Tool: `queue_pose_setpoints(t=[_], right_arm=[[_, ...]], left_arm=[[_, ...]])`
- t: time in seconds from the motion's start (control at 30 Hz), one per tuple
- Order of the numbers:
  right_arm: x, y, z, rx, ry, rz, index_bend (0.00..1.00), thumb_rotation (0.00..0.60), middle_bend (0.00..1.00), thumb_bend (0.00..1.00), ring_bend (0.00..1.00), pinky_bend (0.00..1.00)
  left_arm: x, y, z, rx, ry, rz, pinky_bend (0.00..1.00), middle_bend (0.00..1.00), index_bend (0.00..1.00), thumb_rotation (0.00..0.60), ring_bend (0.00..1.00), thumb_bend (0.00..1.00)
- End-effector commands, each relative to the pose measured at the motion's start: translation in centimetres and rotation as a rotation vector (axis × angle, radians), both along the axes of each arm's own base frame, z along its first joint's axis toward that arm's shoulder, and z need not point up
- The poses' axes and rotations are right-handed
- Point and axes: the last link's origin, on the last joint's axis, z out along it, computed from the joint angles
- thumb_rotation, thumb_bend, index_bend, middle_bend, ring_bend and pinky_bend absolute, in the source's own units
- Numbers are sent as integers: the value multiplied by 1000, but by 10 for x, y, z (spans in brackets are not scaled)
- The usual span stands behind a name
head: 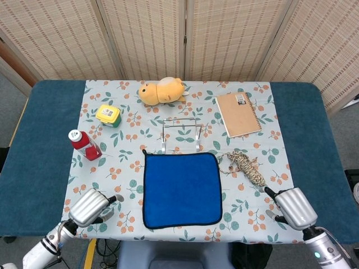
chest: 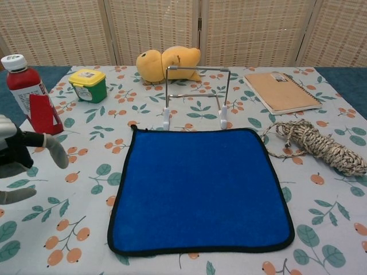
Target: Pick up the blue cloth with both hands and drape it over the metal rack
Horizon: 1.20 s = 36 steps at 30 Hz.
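Note:
The blue cloth [head: 181, 189] [chest: 199, 189], edged in black, lies flat on the floral tablecloth in the middle front. Just behind its far edge stands the metal rack [head: 180, 133] [chest: 195, 96], upright and bare. My left hand [head: 90, 205] [chest: 23, 160] hovers over the table's near left part, to the left of the cloth and apart from it, fingers spread and holding nothing. My right hand [head: 291, 206] is at the near right, to the right of the cloth and not touching it; it holds nothing and shows only in the head view.
A red bottle [head: 84, 145] and a yellow-lidded green jar [head: 109, 115] stand at the left. A yellow plush toy [head: 162, 91] lies behind the rack. A spiral notebook [head: 238, 114] sits at the back right, and a rope bundle [head: 245, 166] lies right of the cloth.

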Motion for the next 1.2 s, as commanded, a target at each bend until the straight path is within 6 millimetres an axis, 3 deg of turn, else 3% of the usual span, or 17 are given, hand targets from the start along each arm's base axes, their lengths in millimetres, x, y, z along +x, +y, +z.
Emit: queue_pose_setpoints(t=[0.03, 0.3, 0.6, 1.2], right_arm=[[6, -2, -13, 49, 12, 27, 343, 600, 863, 169, 810, 902], [14, -8, -43, 138, 42, 56, 347, 600, 904, 169, 853, 903], [25, -14, -68, 218, 49, 92, 358, 600, 925, 169, 884, 907], [32, -18, -88, 260, 42, 111, 358, 600, 925, 168, 885, 907]], left_arm=[[8, 0, -17, -69, 16, -35, 1000, 967, 373, 600, 919, 296], [21, -1, -46, -145, 13, -61, 1000, 998, 394, 600, 947, 296], [21, -8, -62, -173, 39, -71, 1000, 1000, 397, 600, 950, 296], [30, -10, -95, -188, -12, -68, 1000, 1000, 419, 600, 950, 296]])
